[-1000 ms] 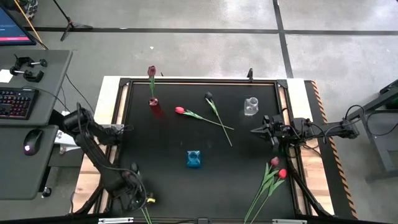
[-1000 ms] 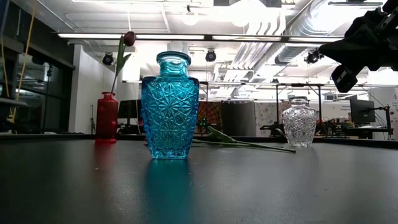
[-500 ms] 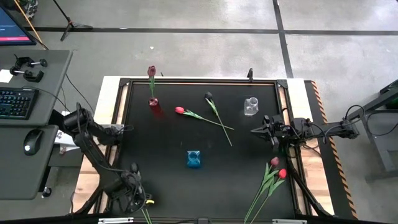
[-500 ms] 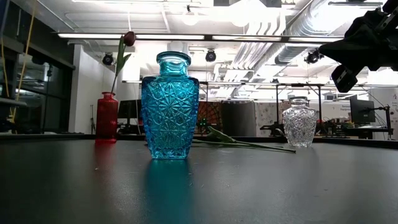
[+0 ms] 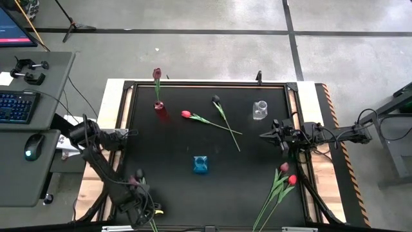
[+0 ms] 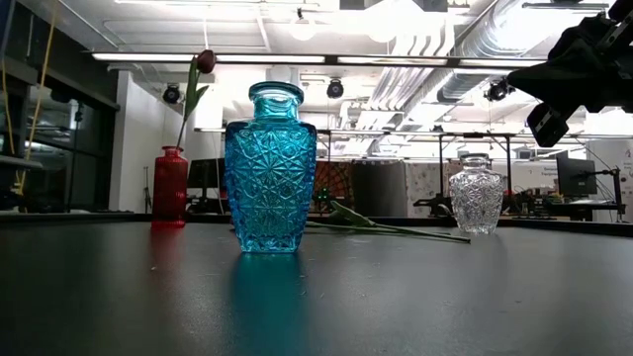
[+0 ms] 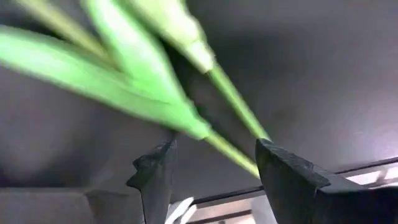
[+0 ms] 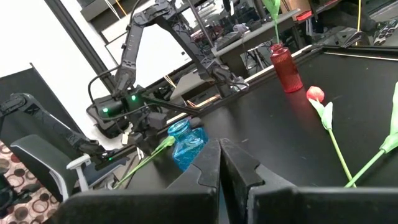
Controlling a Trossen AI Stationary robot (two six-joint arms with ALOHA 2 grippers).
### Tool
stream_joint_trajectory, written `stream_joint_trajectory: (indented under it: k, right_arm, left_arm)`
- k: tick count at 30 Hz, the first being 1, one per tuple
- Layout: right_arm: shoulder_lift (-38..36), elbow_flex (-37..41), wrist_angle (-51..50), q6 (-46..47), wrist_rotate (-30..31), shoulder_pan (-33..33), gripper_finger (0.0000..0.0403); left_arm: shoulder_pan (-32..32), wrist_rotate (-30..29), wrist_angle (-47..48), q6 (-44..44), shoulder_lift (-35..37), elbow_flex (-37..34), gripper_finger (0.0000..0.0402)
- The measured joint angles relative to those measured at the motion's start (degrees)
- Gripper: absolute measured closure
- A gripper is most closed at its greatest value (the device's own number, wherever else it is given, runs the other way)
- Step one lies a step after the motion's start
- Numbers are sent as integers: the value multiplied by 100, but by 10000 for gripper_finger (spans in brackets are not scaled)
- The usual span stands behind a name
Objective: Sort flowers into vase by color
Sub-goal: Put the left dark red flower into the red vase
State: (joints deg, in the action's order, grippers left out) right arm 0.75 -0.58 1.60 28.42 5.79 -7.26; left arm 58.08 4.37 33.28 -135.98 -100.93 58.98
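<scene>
At the table's near left corner my left gripper (image 5: 143, 209) points down, open, over green flower stems (image 7: 233, 102) and leaves (image 7: 143, 87). Its fingers stand on either side of the stems; the flower heads are out of view. A dusky tulip (image 5: 157, 74) stands in the red vase (image 5: 160, 111). A red tulip (image 5: 186, 114) and a near-black one (image 5: 215, 99) lie with stems crossed at the middle back. Two more tulips (image 5: 288, 174) lie at the near right. My right gripper (image 5: 262, 135) hovers shut at the right edge.
A blue glass vase (image 5: 201, 165) stands near the table's middle and a clear glass vase (image 5: 259, 109) at the far right. A desk with keyboard and mouse (image 5: 32, 145) stands left of the table. Bare black tabletop lies between the blue and red vases.
My left gripper has moved toward the table's near edge and sunk a little over the stems at the near left corner. Its fingers stay open. Nothing else has moved.
</scene>
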Motion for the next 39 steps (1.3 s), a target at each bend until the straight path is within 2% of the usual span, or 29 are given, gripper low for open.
stream_joint_trajectory:
  k: [16,30,34,36,39]
  right_arm:
    - [-1,0,-1,0,0,0,402]
    - [-1,0,-1,0,1,1,402]
    - [1,0,1,0,0,0,402]
    - [-2,-2,0,0,0,0,402]
    - [0,0,0,1,0,1,402]
  left_arm:
    - [51,4,493,11,20,-9,197]
    - [28,140,210,17,-298,17,200]
    - [27,177,226,70,-299,8,238]
    - [43,175,238,111,-301,4,278]
    - [66,42,213,161,-308,5,360]
